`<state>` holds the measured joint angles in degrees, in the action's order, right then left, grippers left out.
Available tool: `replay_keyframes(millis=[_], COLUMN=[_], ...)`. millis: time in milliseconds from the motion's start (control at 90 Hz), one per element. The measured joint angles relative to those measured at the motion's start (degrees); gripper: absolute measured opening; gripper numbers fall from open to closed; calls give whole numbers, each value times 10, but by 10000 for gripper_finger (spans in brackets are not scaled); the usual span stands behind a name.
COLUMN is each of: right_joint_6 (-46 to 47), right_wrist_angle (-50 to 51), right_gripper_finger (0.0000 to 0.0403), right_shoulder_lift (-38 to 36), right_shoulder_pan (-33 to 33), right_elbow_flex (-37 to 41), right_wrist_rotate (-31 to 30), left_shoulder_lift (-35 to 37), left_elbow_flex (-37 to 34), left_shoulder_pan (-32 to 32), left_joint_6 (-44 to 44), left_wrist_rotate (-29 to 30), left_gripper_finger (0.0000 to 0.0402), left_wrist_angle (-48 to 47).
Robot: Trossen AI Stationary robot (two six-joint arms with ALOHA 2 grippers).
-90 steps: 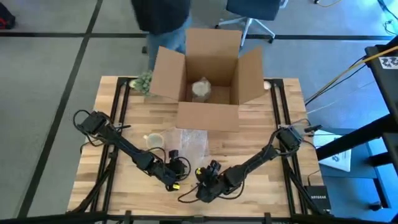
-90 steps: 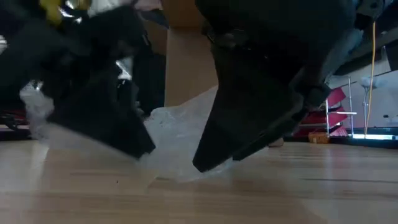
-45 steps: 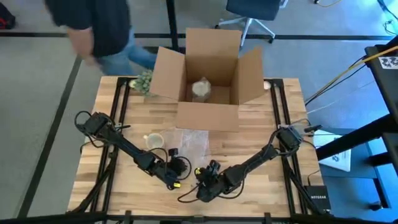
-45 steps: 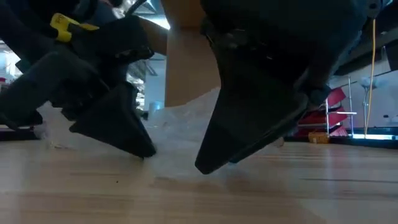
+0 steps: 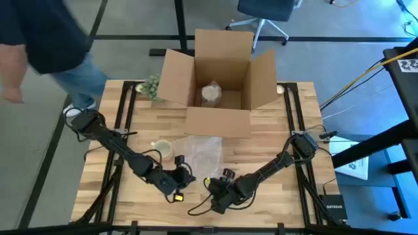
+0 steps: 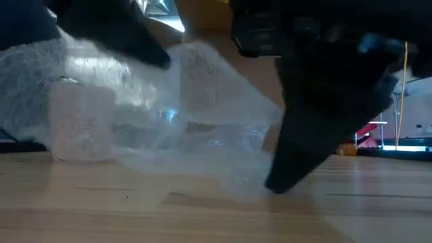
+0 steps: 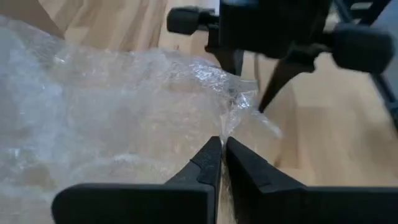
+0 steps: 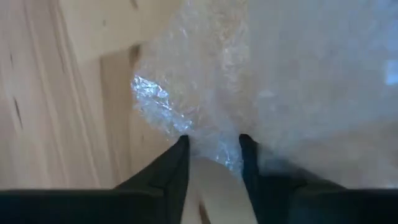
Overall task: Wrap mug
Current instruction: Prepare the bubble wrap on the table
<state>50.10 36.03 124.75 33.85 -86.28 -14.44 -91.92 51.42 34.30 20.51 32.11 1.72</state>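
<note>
Two dark arms meet low in the high view, over a wooden table (image 5: 274, 140) whose upper middle carries an open cardboard box (image 5: 221, 78) with a pale bundle inside. A person (image 5: 39, 39) stands at the upper left, cut off by the frame edge. Between box and grippers lies a sheet of bubble wrap (image 5: 204, 153), with the mug (image 5: 161, 149) just left of it at centre-left. The left gripper (image 7: 222, 155) has its fingers pressed together, pinching a corner of the wrap. The right gripper (image 8: 211, 149) keeps its fingers slightly spread with the wrap's edge between them; whether they grip it is hard to tell. From table height, the mug shows at the left by the raised wrap.
</note>
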Motion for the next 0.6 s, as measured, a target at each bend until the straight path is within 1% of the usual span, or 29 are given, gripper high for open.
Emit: replay_keyframes(millis=[78,233,278,456,600], right_joint_6=[-7,-8,-6,40,98], right_wrist_angle=[38,152,192,310,349], right_gripper_finger=[70,17,7,10,11], right_shoulder_lift=[0,3,4,4,3], right_shoulder_pan=[7,36,48,99,147], right_elbow_flex=[-17,-58,-69,-87,-87], right_wrist_rotate=[21,69,82,87,89], left_shoulder_lift=[18,55,68,105,120], left_elbow_flex=[0,0,0,0,0], left_shoulder_pan=[1,2,2,2,-2], left_joint_6=[3,5,6,16,49], left_wrist_rotate=[1,1,3,12,20], left_gripper_finger=[1,1,1,1,1], left_wrist_angle=[1,1,1,-4,-36])
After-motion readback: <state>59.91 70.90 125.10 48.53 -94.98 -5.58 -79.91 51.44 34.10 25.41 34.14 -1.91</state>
